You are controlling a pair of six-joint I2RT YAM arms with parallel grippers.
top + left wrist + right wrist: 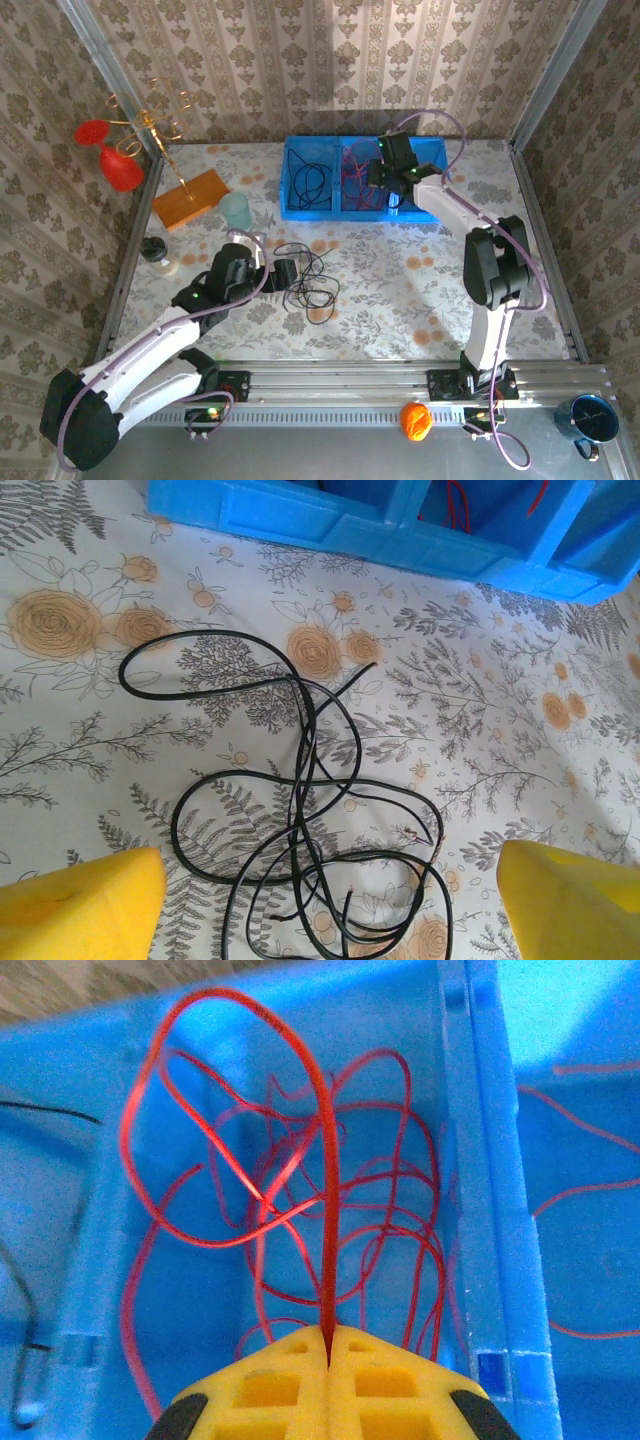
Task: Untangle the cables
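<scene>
L gripper [325, 905]: yellow fingers [80, 905] spread wide, empty, over table [400, 290]. Black cable tangle [303, 780] lies loose at its 12 o'clock. Blue bin [335, 212] further at 12: black cable [305, 180] in L compartment, red cables [260, 1210] in the next. R gripper [328, 1345] over bin, fingers pressed together, pinching one red strand [328, 1160].

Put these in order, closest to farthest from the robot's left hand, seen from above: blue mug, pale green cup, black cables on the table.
1. The black cables, just right of the left hand.
2. The pale green cup, farther back on the left.
3. The blue mug, far off at the front right corner.
</scene>
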